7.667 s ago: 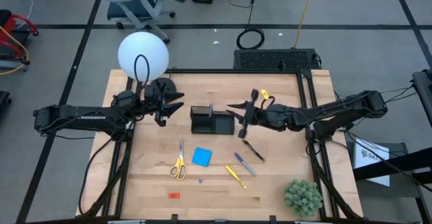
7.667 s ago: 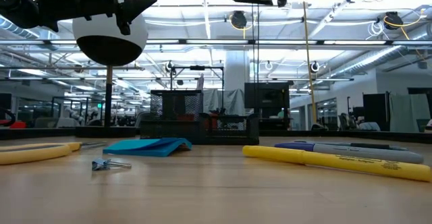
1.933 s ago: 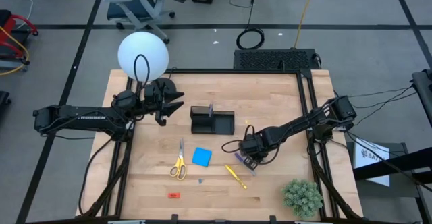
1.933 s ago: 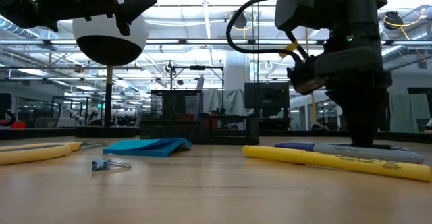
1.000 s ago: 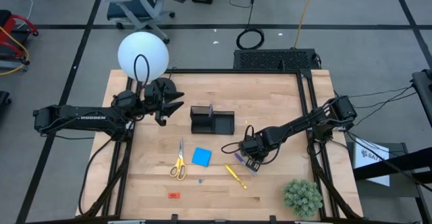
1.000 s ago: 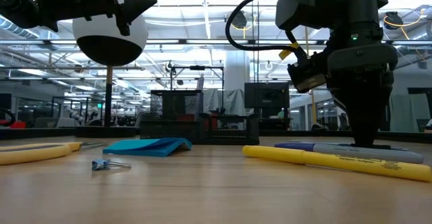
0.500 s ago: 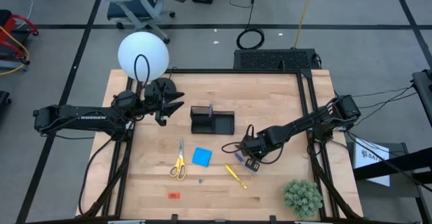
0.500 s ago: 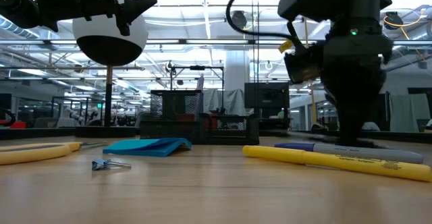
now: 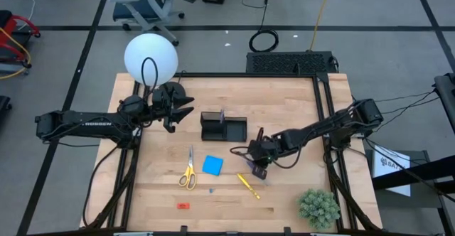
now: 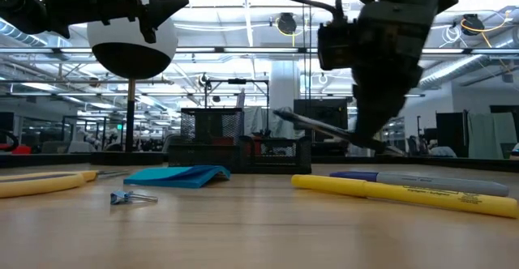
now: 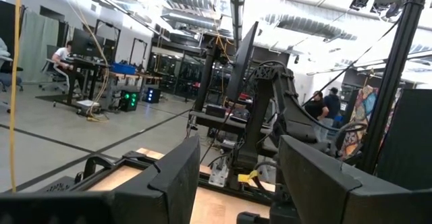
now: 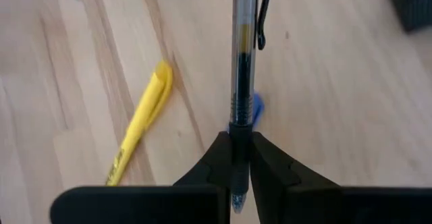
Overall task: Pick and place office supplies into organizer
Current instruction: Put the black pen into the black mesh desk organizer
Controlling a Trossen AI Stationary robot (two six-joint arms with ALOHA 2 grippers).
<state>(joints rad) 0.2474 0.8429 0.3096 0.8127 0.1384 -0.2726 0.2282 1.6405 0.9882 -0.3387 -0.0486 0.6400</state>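
now right end effector grips black pen above blue marker, clear of yellow pen.

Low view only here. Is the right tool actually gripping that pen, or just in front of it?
Observer: Gripping. The right wrist view shows the right tool shut on a clear-barrelled pen.
Operator: Where is it relative to the organizer?
Observer: In the high view it's off the right end of the black organizer, toward the yellow highlighter, not over it.
Operator: Left arm?
Observer: The left tool hangs open left of the organizer, holding nothing.
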